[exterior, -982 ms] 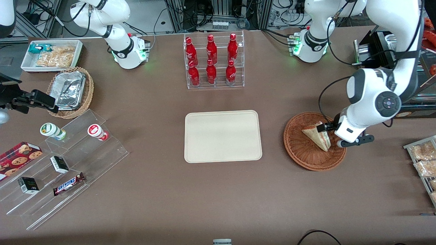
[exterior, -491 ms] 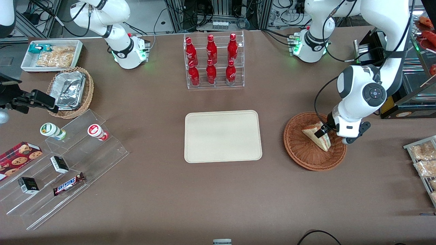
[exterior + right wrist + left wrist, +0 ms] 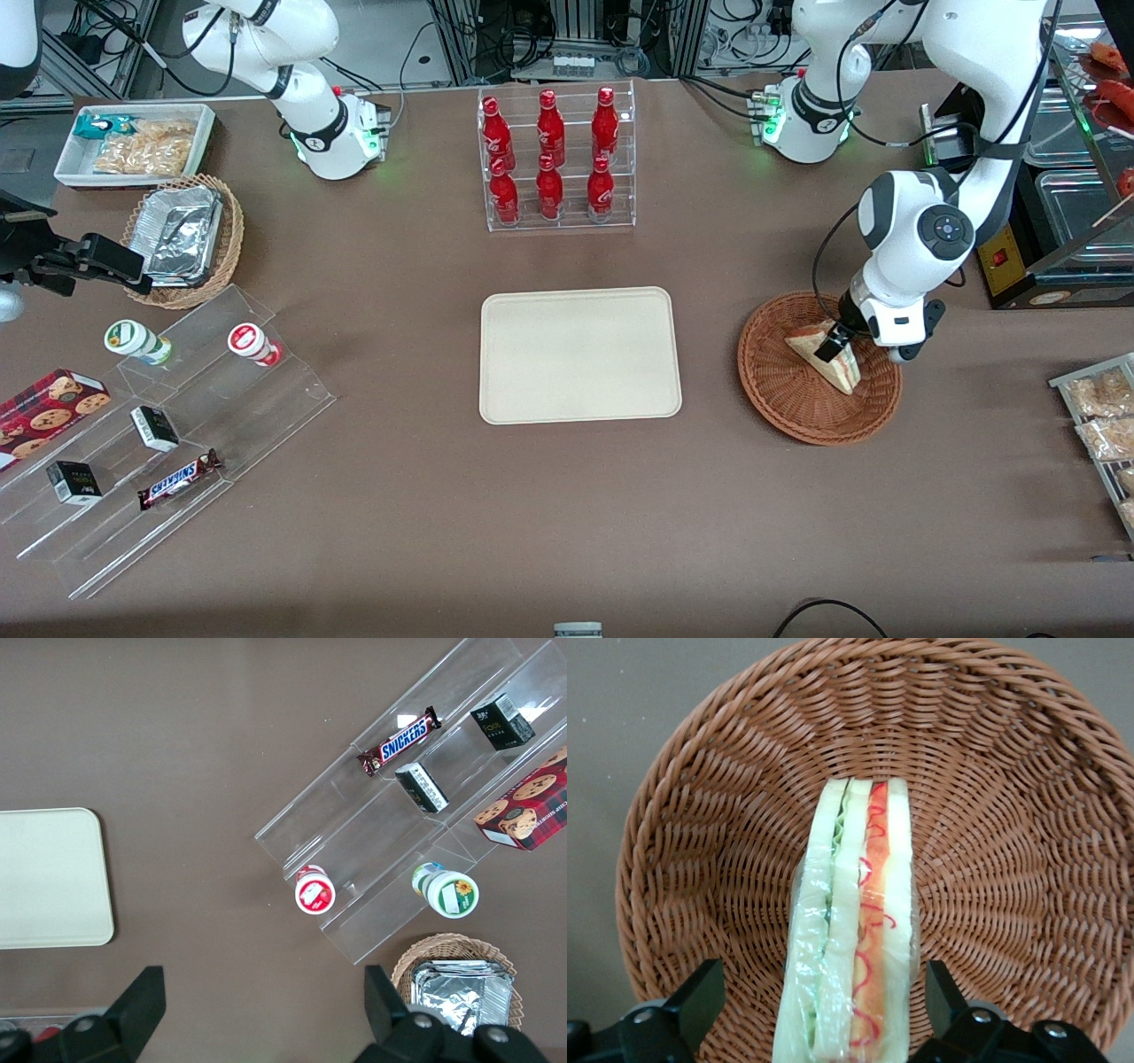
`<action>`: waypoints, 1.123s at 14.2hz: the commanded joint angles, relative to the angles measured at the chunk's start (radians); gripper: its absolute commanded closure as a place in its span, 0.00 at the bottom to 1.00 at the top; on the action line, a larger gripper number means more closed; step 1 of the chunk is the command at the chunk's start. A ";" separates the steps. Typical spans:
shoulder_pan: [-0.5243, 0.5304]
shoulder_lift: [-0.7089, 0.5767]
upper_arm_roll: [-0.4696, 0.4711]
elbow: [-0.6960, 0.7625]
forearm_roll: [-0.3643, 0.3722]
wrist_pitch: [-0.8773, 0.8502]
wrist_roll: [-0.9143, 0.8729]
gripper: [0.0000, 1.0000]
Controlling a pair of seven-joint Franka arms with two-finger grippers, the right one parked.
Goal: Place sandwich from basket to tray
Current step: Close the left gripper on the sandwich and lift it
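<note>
— Toward the working arm's end of the table, what do you make out?

— That is where the basket (image 3: 797, 408) sits, reddish-brown wicker, with the sandwich (image 3: 824, 354) lying in it. The wedge rests on the woven floor, its striped cut edge facing up toward the wrist camera.

— And the gripper?

— The gripper (image 3: 833, 344) is above the basket and the sandwich. From the wrist camera you see the sandwich (image 3: 850, 930) below, between the two fingers (image 3: 700, 997), one on each side. The fingers are spread apart: there is a clear strip of wicker showing between each black pad and the bread, so nothing is pinched.

— So the sandwich is not lifted?

— No, it lies in the basket (image 3: 992, 771), running from near the middle out toward the rim.

— Where is the tray?

— The tray (image 3: 580, 354) lies flat at the middle of the table, cream-beige, nothing on it, well apart from the basket, toward the parked arm's end from it. The parked arm's wrist camera catches two rounded corners of the tray (image 3: 53, 877) too.

— Anything else close by?

— A clear rack of red bottles (image 3: 556, 159) stands farther from the front camera than the tray.
</note>
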 commanded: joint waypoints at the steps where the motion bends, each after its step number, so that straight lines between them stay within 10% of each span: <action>1: -0.004 0.019 -0.025 0.005 -0.009 0.023 -0.049 0.22; 3: -0.004 0.045 -0.025 0.028 -0.009 0.023 -0.037 0.82; 4: -0.003 0.045 -0.025 0.030 0.000 0.020 -0.026 0.90; 11: -0.004 0.008 -0.029 0.158 0.003 -0.140 0.459 0.90; 16: -0.004 0.143 -0.190 0.508 0.012 -0.538 0.471 0.92</action>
